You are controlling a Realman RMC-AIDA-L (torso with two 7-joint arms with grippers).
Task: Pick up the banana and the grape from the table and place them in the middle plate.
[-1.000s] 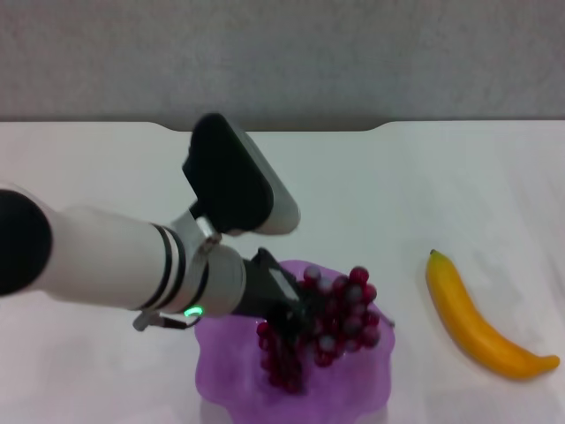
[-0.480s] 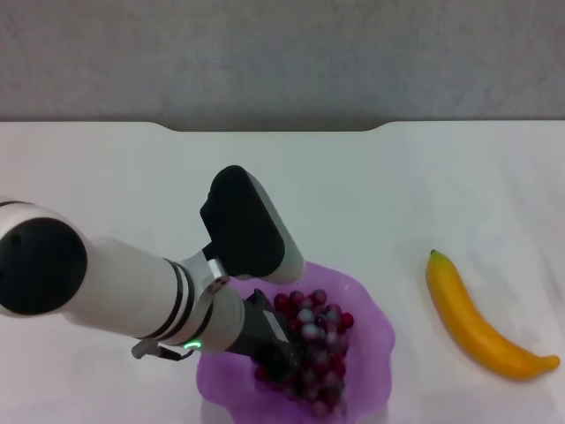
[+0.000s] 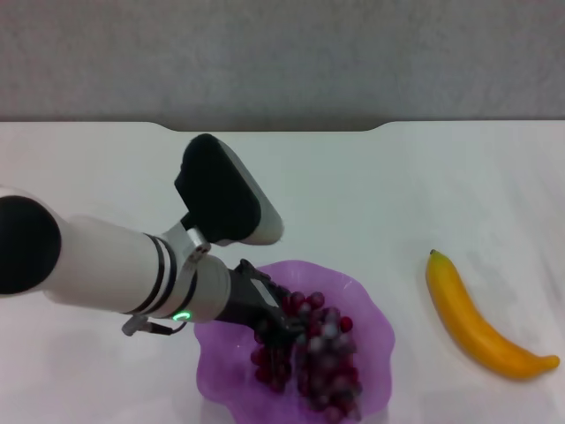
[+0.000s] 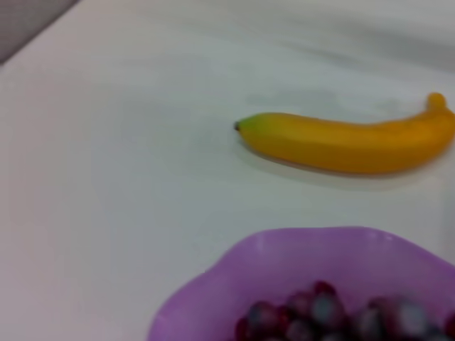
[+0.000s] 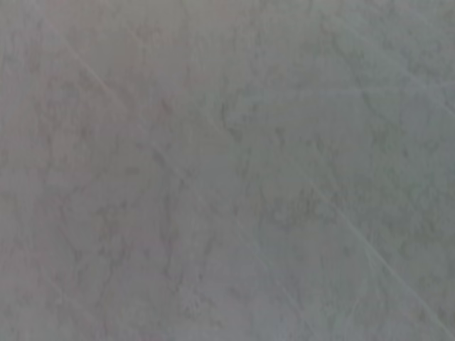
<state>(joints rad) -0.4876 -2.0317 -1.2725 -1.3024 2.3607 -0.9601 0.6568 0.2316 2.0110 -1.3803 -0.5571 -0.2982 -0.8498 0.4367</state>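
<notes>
one arm is at work: the left pincer (image 3: pixel 281 325) reaches in from the left over the far-left part of the middle plate (image 3: pixel 375 322), its dark fingers right against the grape (image 3: pixel 320 353), though whether they are spread or pinching the bunch cannot be told. the grape lies inside the plate, draped toward its near rim, and the banana (image 3: pixel 477 322) lies flat on the white desk (image 3: pixel 371 194) well to the right of the plate, stem end pointing away. the right pincer is out of sight.

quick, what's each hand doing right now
Left hand: in the middle plate, at the grape; open or shut cannot be told.
Right hand: not in view.
</notes>
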